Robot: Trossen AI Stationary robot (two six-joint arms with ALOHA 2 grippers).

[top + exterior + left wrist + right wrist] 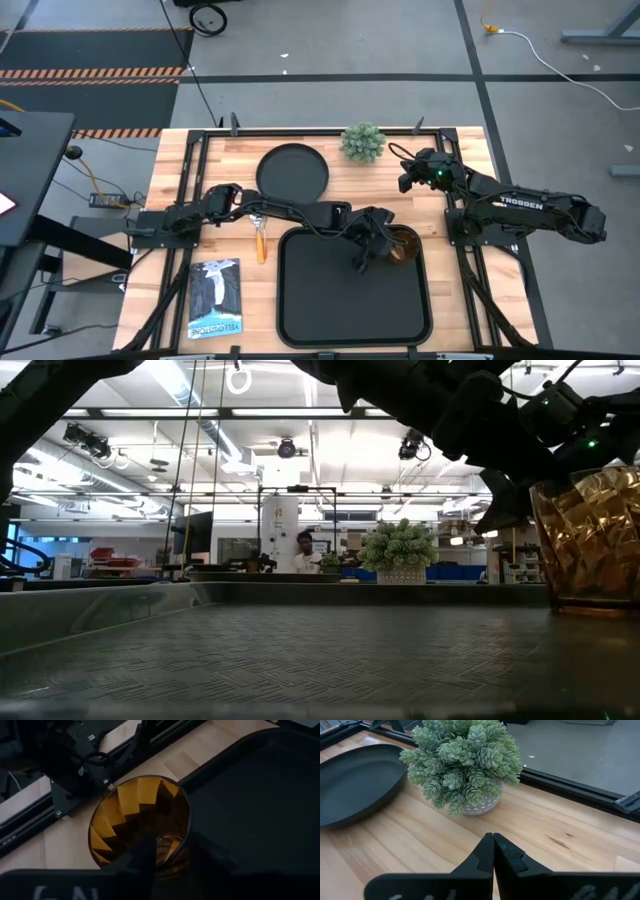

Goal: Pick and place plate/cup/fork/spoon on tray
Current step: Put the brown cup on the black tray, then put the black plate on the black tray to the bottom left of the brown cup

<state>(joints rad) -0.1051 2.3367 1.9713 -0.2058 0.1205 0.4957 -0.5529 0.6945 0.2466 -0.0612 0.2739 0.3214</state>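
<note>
- The cup (403, 243), an amber faceted tumbler, is standing upright inside the tray (300, 310), close to its far right corner, just within the rim.
- In the left wrist view the cup (140, 820) is showing its open mouth, with the dark tray floor beside it and bare wood beyond the rim.
- The left gripper (366, 252) is reaching across the tray and hanging right at the cup; one dark finger (146, 857) is crossing the cup's near rim, but whether the jaws are clamped on the cup or released cannot be told.
- In the low view the cup (588, 540) is resting on the tray's textured floor (300, 650), with dark arm parts looming above it.
- The plate (292, 172) is lying flat on the wooden table (180, 180), beyond the tray's far edge and apart from it.
- An orange-handled utensil (260, 238) is lying on the wood left of the tray, partly under the left arm; fork or spoon cannot be told.
- The right gripper (493, 851) is waiting over the table's far right part with its fingers pressed together on nothing, pointing at a small green potted plant (465, 762), which is sitting just beside the plate (355, 782).
- A printed booklet (215, 297) is lying near the table's front left, beside the tray.
</note>
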